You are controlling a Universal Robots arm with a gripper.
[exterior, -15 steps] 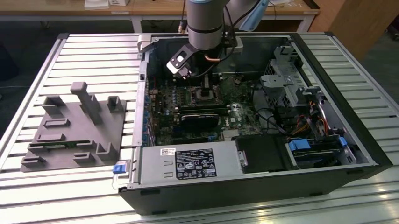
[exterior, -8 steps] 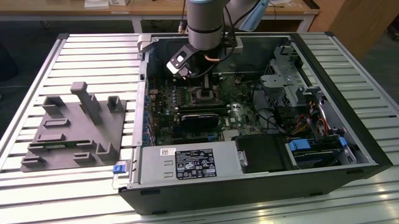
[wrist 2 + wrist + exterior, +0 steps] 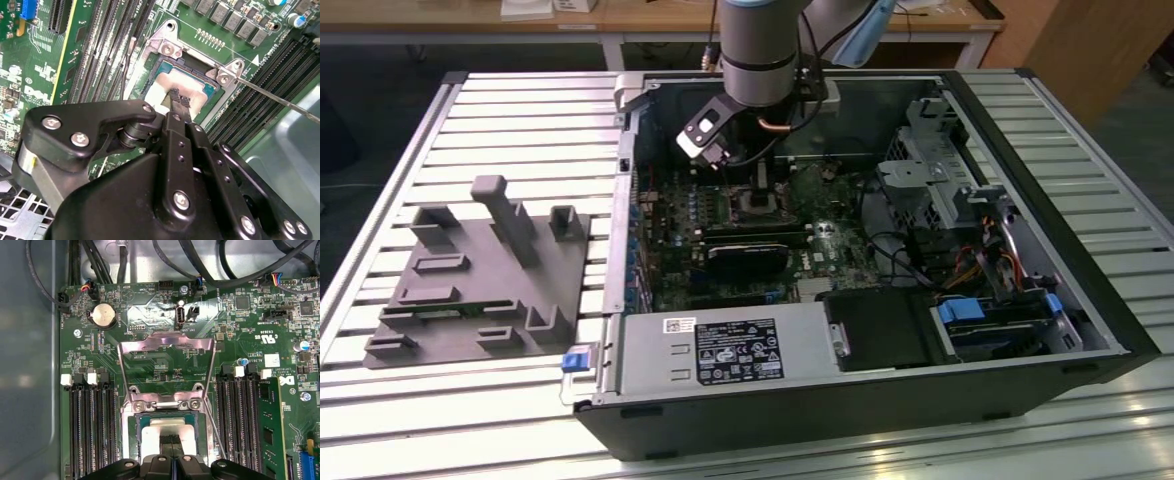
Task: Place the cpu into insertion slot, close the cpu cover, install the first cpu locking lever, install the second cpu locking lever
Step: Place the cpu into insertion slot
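A silver-grey robot arm (image 3: 758, 50) reaches down into an open black computer case (image 3: 854, 420) lying on a slatted aluminium table (image 3: 520, 110). Its last link is near upright, and its black two-finger gripper (image 3: 180, 97) points at the green circuit board (image 3: 240, 325). The small flat square cpu with its dull silver top (image 3: 167, 80) already lies inside the square dark insertion slot (image 3: 189, 61), and it looks flat and square to the rim in both wrist views. The gripper's ribbed fingertips are drawn together with nothing between them, over the centre of the chip — whether they touch it cannot be told. The thin silver cpu cover (image 3: 167, 344), a metal frame with a large window, is folded open on its hinge at the slot's edge. A thin steel locking lever (image 3: 280, 97) juts out free beside the socket. By the look of it, the placing step is all but finished and the cover is not yet closed. Bringing the cover down would call for a clean swing over the chip without nudging it — and for the fingers to be clear of the frame's path.
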